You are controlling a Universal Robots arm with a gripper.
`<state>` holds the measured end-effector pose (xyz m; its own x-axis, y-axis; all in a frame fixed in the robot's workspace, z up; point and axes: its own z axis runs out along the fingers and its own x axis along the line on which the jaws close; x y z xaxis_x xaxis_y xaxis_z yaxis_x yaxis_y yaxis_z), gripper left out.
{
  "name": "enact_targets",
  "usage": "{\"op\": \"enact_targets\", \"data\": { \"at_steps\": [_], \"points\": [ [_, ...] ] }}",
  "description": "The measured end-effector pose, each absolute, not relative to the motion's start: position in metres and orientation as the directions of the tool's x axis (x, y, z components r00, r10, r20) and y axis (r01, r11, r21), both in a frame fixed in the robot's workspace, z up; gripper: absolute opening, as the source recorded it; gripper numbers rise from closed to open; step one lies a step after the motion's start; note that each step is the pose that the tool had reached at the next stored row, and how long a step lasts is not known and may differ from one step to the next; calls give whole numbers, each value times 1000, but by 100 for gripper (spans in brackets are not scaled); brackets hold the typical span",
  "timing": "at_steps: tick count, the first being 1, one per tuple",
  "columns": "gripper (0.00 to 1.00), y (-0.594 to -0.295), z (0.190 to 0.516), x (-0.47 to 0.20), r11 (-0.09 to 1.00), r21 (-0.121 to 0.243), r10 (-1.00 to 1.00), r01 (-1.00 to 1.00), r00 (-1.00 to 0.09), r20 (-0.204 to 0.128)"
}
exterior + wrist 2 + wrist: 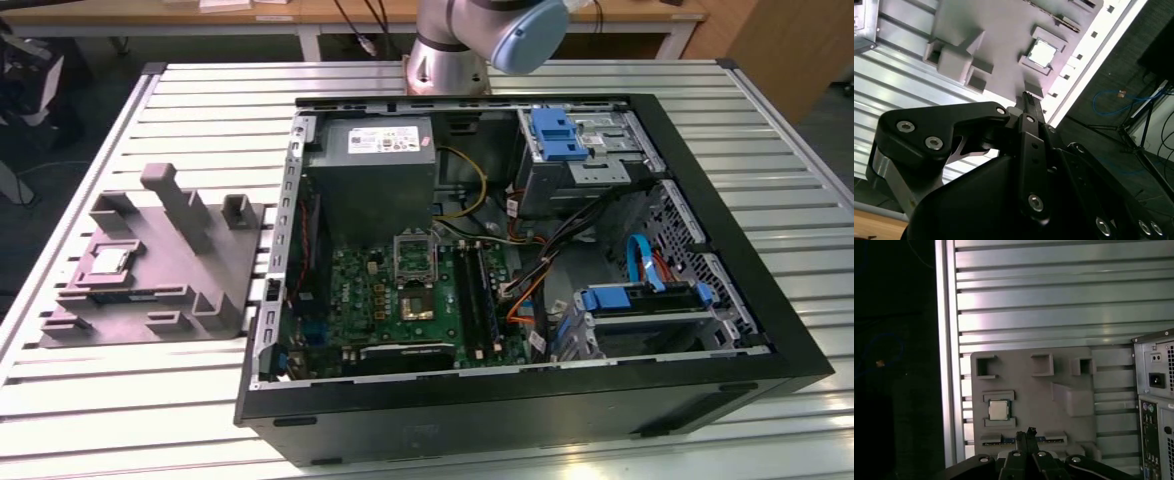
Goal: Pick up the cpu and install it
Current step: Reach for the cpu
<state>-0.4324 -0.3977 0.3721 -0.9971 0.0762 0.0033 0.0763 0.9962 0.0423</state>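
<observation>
Slatted aluminium table [134, 400] carries the whole scene in the exterior view, with wooden benches behind it. Read as a clock face in that view, an open computer case [534, 405] fills the centre. The robot arm [481, 40] stands at twelve o'clock, and a grey moulded tray [200, 290] lies at nine o'clock, just beside the case. The cpu [108, 262] sits flat in a pocket toward the tray's own nine o'clock side, well apart from the case. Inside the case, the grey power supply [380, 160] is at eleven o'clock and the green motherboard [400, 290] at seven.

In the second wrist view, the black gripper [1026, 95] hangs above the tray [1004, 30]. Its fingertips are clenched together and grasp no object. The cpu [1042, 52] lies pale and silvery between two raised lips, near the fingertips but not touching them.

In the first wrist view, the gripper [1030, 431] is pinched closed over the tray's [1024, 385] edge. The cpu [998, 410] rests in its pocket close by, and the case's rear panel [1154, 405] stands beside the tray.
</observation>
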Motion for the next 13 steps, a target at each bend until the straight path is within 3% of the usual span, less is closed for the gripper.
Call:
{"op": "enact_targets", "data": {
  "at_steps": [13],
  "points": [
    [11,-398,370,-449,996,42,76,77,-997,9]
  ]
}}
